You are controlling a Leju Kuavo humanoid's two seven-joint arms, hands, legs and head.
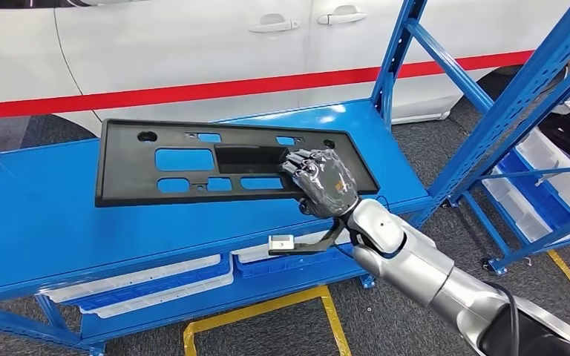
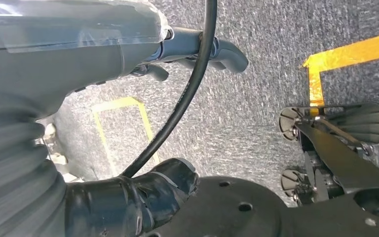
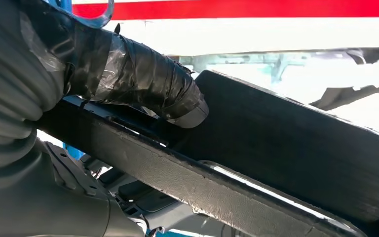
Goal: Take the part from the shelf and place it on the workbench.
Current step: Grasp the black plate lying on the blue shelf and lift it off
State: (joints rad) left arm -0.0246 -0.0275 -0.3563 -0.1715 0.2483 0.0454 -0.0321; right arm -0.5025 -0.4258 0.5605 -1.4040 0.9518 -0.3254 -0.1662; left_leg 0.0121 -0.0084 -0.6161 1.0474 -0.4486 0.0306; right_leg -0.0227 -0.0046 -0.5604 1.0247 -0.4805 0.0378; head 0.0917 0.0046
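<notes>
While the part (image 1: 223,159) is held up above the blue shelf (image 1: 37,215), it is gripped at its near right end by the right hand (image 1: 319,182), whose fingers are curled over the panel's edge next to the long central cutout. In the right wrist view the grip is confirmed: a taped thumb (image 3: 143,79) is pressed on the part's upper face while the rim (image 3: 187,182) runs under it, so the hand is closed on the part rather than merely resting there. The part is a long black panel with several openings, held slightly askew above the shelf, with a white car (image 1: 193,44) behind it.

The left hand (image 2: 197,47) is seen in the left wrist view hanging over grey carpet, its fingers loosely curled with nothing in them (whether they are fully clenched cannot be told from this angle).

The step in hand is judged to be the take from the shelf: the hold is made and the part is already raised, since it appears clear of the surface. Carrying the part away from the shelf is called for next, and care is likely needed because the panel is held at one end only, so the far end may sag or drag. The blue upright (image 1: 393,59) beside the hand should be cleared before the part is carried to the workbench.
</notes>
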